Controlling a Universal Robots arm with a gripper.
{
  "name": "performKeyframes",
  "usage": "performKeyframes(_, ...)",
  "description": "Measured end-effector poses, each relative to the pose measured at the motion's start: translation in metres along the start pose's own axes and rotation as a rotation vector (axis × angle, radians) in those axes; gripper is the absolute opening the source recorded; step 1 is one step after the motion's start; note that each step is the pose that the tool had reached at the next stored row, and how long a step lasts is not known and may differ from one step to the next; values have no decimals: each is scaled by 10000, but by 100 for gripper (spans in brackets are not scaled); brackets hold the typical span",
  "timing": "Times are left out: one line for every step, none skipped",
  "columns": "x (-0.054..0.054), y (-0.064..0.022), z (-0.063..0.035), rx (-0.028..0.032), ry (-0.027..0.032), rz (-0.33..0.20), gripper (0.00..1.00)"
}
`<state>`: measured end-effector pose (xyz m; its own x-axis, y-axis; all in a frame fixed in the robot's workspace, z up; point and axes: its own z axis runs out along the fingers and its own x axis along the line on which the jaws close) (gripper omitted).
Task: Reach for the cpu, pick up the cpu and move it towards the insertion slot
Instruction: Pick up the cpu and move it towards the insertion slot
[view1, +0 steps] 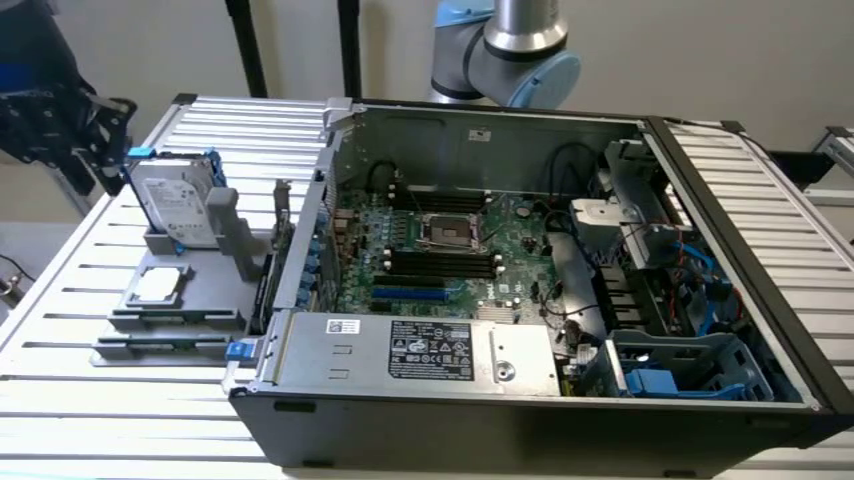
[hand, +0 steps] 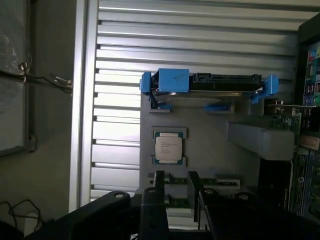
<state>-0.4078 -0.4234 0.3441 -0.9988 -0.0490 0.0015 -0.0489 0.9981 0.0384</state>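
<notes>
The cpu (view1: 158, 285) (hand: 168, 147) lies flat, silver top up, in a holder on the grey fixture plate (view1: 127, 350) beside the computer case. The insertion slot (view1: 450, 232), a square socket with a shiny metal frame, sits on the motherboard inside the open case. My gripper (hand: 176, 186) (view1: 80, 130) hangs well above the fixture, at the exterior view's far upper left. Its two dark fingers (hand: 159, 185) stand apart with nothing between them, so it is open. The cpu is some way beyond the fingertips, untouched.
An upright silver hard drive with blue rails (view1: 180, 205) (hand: 205, 82) stands on the fixture just behind the cpu. The open case wall (view1: 300, 250) rises between fixture and motherboard. A power supply (view1: 414, 350) fills the case's front. The slatted metal table (view1: 67, 270) carries it all.
</notes>
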Motion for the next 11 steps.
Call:
performKeyframes(1, 0, 4, 1, 9, 1, 36)
performKeyframes(1, 0, 8, 1, 12, 2, 42)
performKeyframes(0, -1, 15, 1, 16, 0, 47)
performKeyframes(0, -2, 23, 0, 21, 1, 53)
performKeyframes(1, -2, 34, -1, 26, 1, 53)
performKeyframes(0, -2, 49, -1, 33, 1, 59)
performKeyframes(0, -3, 69, -1, 37, 1, 59)
performKeyframes(0, -4, 87, 0, 39, 1, 65)
performKeyframes(0, -5, 104, 0, 39, 1, 65)
performKeyframes(0, -5, 123, -1, 39, 1, 65)
performKeyframes(0, -6, 140, 0, 39, 1, 65)
